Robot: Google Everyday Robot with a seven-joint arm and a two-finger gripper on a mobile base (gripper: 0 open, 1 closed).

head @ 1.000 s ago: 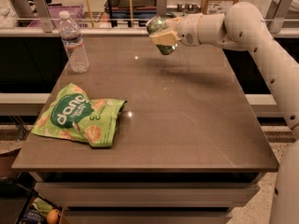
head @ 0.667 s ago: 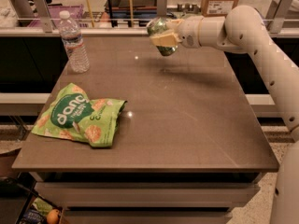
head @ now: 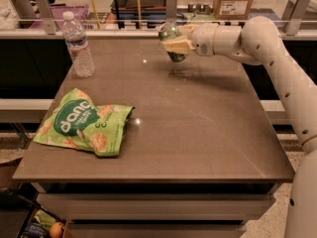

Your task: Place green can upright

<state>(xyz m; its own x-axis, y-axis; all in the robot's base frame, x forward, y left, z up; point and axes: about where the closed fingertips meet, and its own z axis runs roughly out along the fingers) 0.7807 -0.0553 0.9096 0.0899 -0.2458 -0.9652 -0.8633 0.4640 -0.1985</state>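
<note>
The green can [head: 171,40] is held in my gripper [head: 175,44] above the far middle of the brown table [head: 198,133]. The can is tilted, its silver end toward the upper left, and it hangs a little above the tabletop with its shadow below it. The cream fingers [head: 174,45] are closed around the can's body and hide part of it. My white arm reaches in from the right side of the view.
A clear plastic water bottle [head: 78,44] stands upright at the far left of the table. A flat green snack bag [head: 82,122] lies at the front left. A railing and shelves with boxes run behind the far edge.
The gripper with the can has barely moved; the can stays at about the same height and place above the far middle of the table.
</note>
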